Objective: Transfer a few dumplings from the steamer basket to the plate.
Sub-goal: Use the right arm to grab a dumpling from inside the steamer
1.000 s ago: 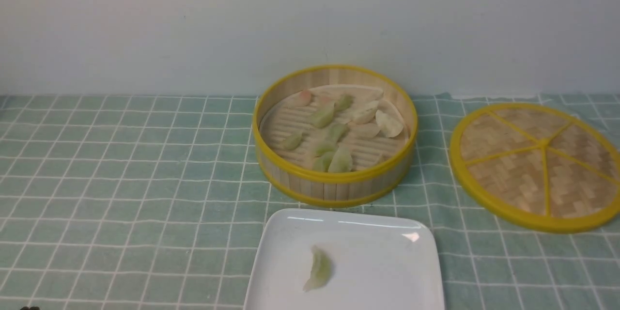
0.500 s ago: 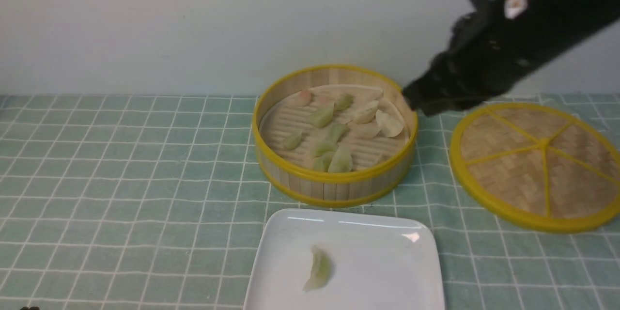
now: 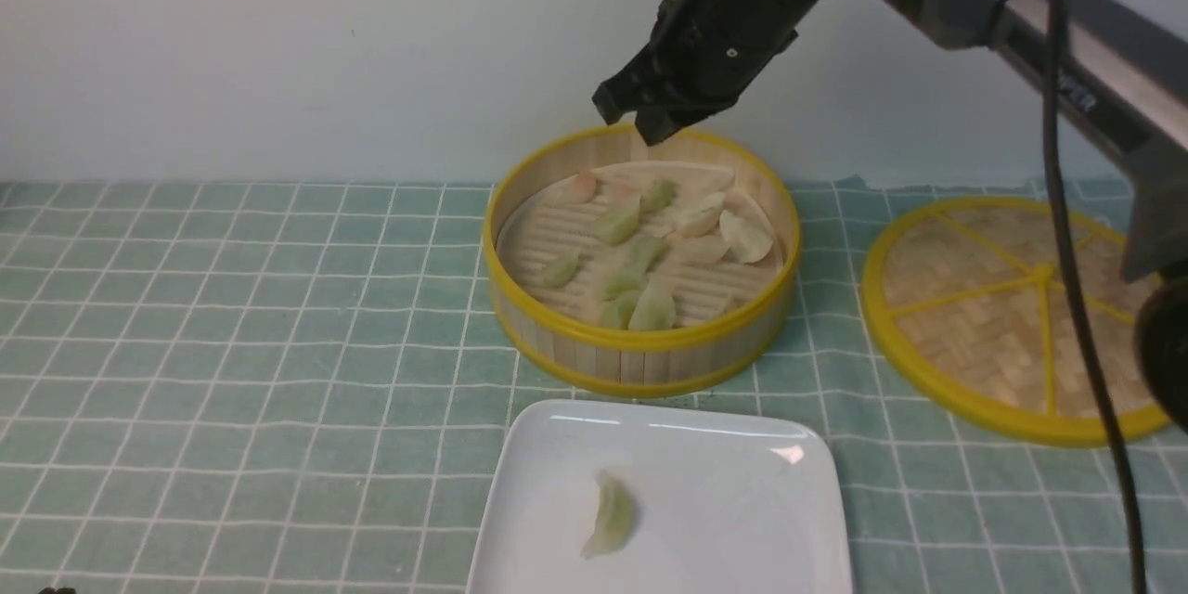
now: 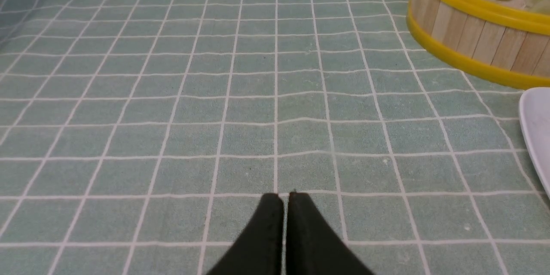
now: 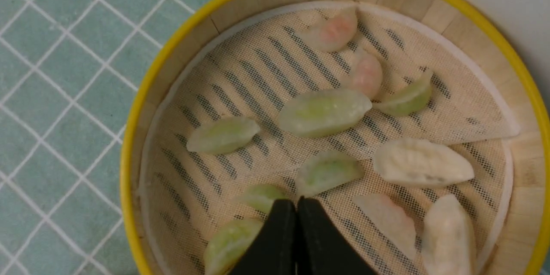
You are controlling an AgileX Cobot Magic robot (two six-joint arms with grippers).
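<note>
The bamboo steamer basket (image 3: 640,355) stands mid-table and holds several green, pink and cream dumplings (image 3: 618,221) on a mesh liner. One green dumpling (image 3: 610,517) lies on the white plate (image 3: 742,520) in front of the basket. My right gripper (image 3: 631,116) hangs shut above the basket's far rim with nothing in it. In the right wrist view its black tips (image 5: 296,203) hover over the basket (image 5: 146,107), just above green dumplings (image 5: 325,172). My left gripper (image 4: 285,196) is shut and empty, low over the cloth, left of the basket (image 4: 468,38) and the plate (image 4: 536,124).
The flat woven lid (image 3: 1021,316) with yellow rim and spokes lies right of the basket. The right arm and its cable (image 3: 1077,232) cross above the lid. A green checked cloth (image 3: 232,343) covers the table, and a pale wall stands close behind the basket.
The right arm came in from the upper right and swung left. Its gripper went past the basket's right rim to above its far rim. The dumplings have not moved.
</note>
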